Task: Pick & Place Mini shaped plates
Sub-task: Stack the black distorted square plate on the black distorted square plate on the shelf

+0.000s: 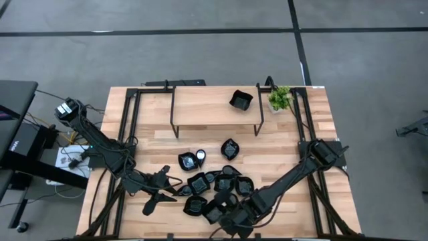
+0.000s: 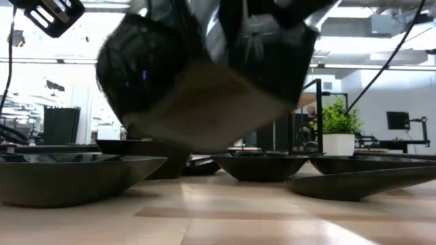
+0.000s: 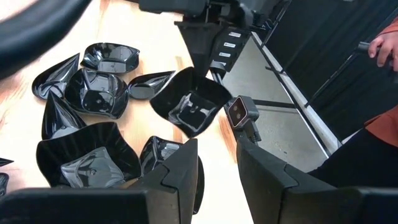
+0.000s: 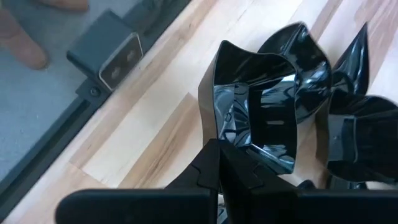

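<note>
A: Right wrist view puts the right claw (image 4: 219, 163) with its two dark fingers pressed together over the wall of a square black dish (image 4: 255, 115). The rim sits pinched between them.

B: Is that dish lifted off the bench?

A: It looks so. From the left wrist the same square dish (image 3: 194, 102) hangs tilted under the right arm, above the pale wood, near the bench's front edge. The low view is filled by a dark dish and claw hanging close to the lens, with wood showing beneath.

B: And the left claw?

A: The left claw (image 3: 214, 163) stands partly open, fingers apart, with nothing between them. From above it (image 1: 159, 191) sits well above the bench (image 1: 200, 107), just left of the heap of dishes.

B: Where are the rest of the dishes?

A: A cluster of glossy black plates (image 1: 214, 191) lies at the front middle of the bench, some overlapping, between the two arms. Leaf-shaped and scalloped ones show among them in the left wrist view. One round dish (image 1: 192, 160) and another small dish (image 1: 230, 148) lie a little farther back, apart from the heap. A further black dish (image 1: 241, 100) rests on the raised shelf at the back.

B: Anything else?

A: A small green potted plant (image 1: 279, 98) stands at the shelf's right end. A person's hand (image 3: 384, 46) shows beyond the bench edge.
</note>
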You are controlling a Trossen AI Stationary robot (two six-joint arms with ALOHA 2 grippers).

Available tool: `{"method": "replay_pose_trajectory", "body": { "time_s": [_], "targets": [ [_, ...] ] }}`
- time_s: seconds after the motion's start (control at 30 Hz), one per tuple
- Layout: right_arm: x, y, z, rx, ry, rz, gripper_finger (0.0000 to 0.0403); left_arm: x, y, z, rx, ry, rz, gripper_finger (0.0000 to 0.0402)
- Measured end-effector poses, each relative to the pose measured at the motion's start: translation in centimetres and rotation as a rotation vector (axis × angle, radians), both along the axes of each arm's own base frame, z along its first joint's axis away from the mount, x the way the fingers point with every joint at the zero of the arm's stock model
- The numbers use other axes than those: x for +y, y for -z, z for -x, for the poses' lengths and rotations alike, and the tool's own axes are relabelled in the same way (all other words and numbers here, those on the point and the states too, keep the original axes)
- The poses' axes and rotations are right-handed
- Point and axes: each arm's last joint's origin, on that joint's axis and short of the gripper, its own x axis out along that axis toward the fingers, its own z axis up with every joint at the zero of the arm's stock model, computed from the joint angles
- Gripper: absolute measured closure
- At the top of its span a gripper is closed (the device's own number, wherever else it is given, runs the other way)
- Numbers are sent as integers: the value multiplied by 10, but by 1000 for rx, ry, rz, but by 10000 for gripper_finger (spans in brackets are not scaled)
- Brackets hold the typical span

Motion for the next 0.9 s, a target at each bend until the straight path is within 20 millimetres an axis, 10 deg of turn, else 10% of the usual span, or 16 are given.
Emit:
{"method": "replay_pose_trajectory", "body": {
  "time_s": [0.9],
  "targets": [
    [-7, -65, 5, 20, 45, 117, 401, 0, 0, 0, -4, 4, -9, 289]
  ]
}}
